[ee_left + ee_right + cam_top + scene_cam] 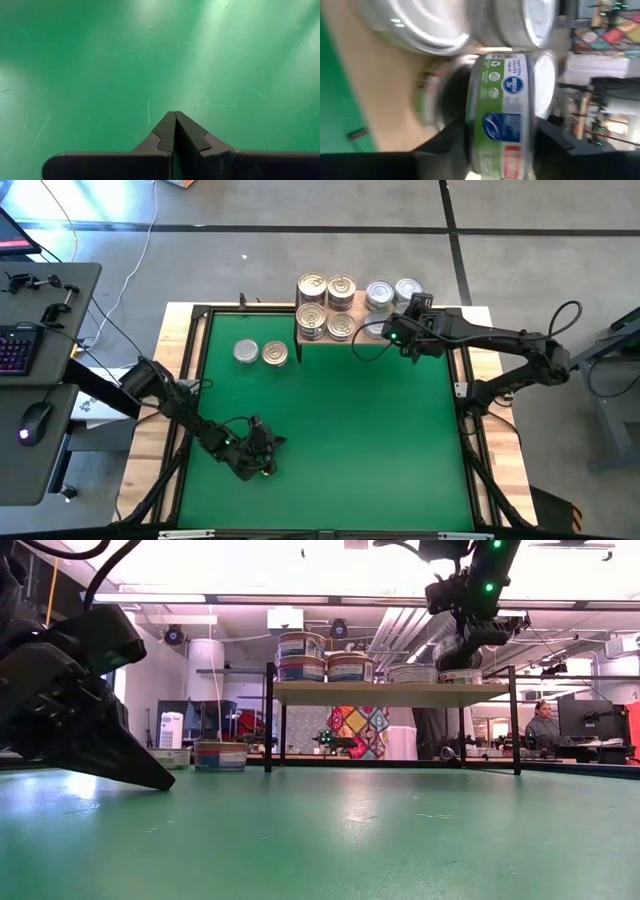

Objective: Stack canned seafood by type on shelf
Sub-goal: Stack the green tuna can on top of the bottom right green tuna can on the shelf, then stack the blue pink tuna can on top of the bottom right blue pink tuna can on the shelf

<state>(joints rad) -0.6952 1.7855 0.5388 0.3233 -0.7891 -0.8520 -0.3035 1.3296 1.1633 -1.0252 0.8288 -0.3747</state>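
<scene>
Two grippers are showing, and only one is busy. The right gripper (385, 330) is reaching over the shelf (352, 342) at the far edge of the green mat (330, 420), its fingers (452, 132) sitting either side of a green-and-blue labelled tin (502, 112) between them; whether they are squeezing it or just flanking it cannot be told. Silver-lidded tins (392, 292) are sitting on the shelf's right half just beside this gripper, gold-lidded tins (326, 305) are standing stacked on its left half, and two loose tins (260, 353) are lying on the mat left of the shelf. The left gripper (262, 463) is resting low on the near mat, fingers pressed together, gripping nothing.
</scene>
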